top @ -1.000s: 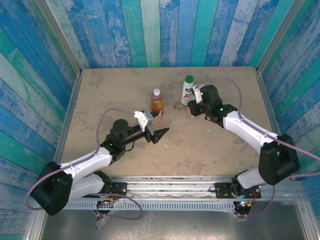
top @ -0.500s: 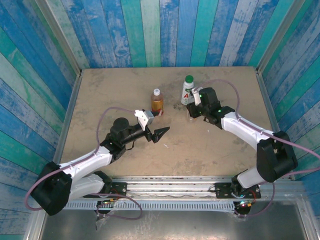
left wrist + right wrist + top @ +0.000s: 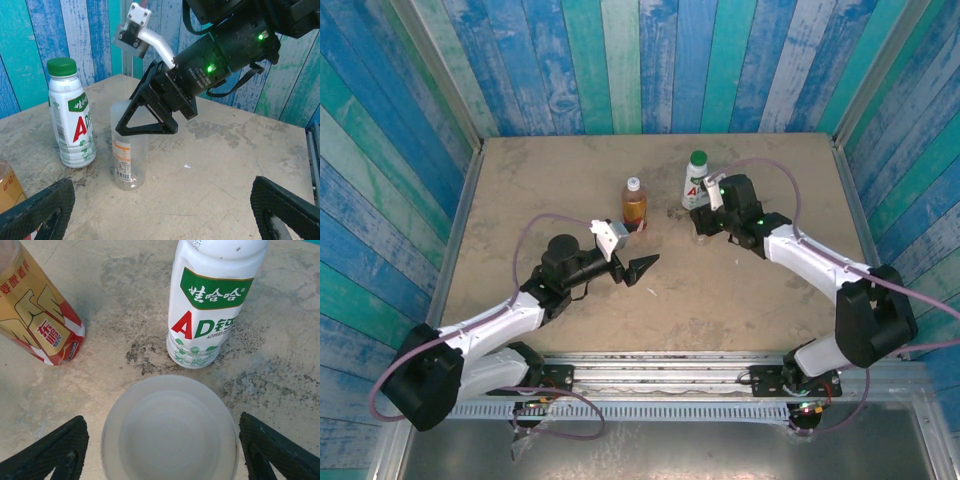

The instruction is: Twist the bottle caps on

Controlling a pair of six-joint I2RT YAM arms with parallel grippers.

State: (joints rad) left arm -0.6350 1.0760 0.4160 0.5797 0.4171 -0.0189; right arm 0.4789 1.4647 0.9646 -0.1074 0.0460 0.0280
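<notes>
Bottles: three are standing on the surface [image 3: 520,200]: white bottle [image 3: 695,185], amber bottle [image 3: 634,205] at its 9 o'clock, clear bottle [image 3: 128,165] just beside at its 6 o'clock.
Caps: I am counting two seated, green cap [image 3: 62,66] on the white bottle, tiny white cap [image 3: 633,184] on the amber bottle.
Unclear: whether the clear bottle's pale top [image 3: 170,432] is a cap.
My right jaws: released, straddling that top from above.
My left jaws: gaping, grasping nothing, pointing toward 2 o'clock.

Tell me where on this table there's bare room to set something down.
Bare: the far-left stretch of table between the left wall and the amber bottle, and the near stretch between the left gripper and the right arm. Crowded: far right of centre, where the white bottle, clear bottle and right gripper cluster.
</notes>
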